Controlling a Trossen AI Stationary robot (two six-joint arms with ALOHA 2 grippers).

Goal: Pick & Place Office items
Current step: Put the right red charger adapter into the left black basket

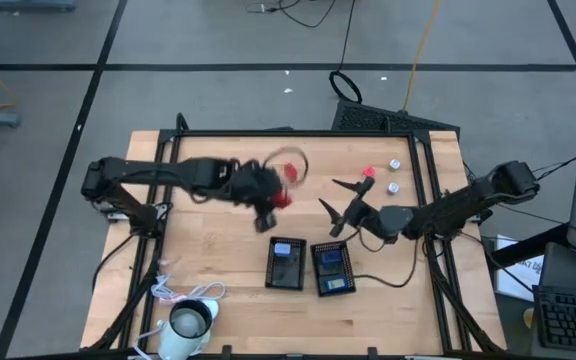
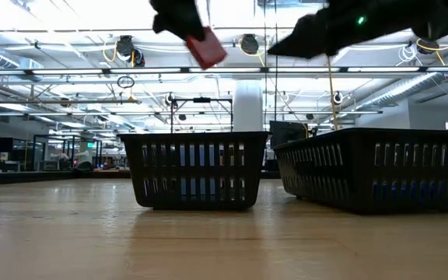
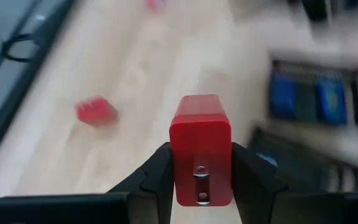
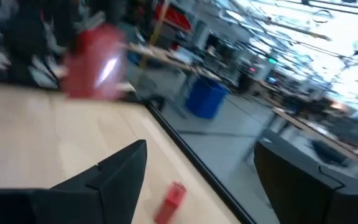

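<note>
My left gripper (image 1: 270,208) is over the middle of the table, shut on a red block (image 3: 201,146); the low view shows that block (image 2: 207,48) high above the table. A second red block (image 3: 96,112) lies on the wood just beyond it, also visible from above (image 1: 290,172). My right gripper (image 1: 336,205) hovers open right of the left one, over bare wood and touching nothing; its wrist view shows a small red piece (image 4: 174,200) on the table. One red piece (image 1: 368,173) and two silvery round bits (image 1: 393,163) lie toward the far right. My left gripper pinches the red block by its two opposite side faces (image 3: 178,155), one finger (image 3: 157,171) on each side. The block's far end sticks out well past the fingertips. It is lifted clear of the table.
Two black trays stand side by side near the table's front middle (image 1: 273,268) (image 1: 348,268), each with blue pieces inside (image 3: 309,96). In the low view they show as slotted walls (image 2: 195,169) (image 2: 379,167). A white cup-like thing with a cord (image 1: 190,322) sits at the near left edge.
</note>
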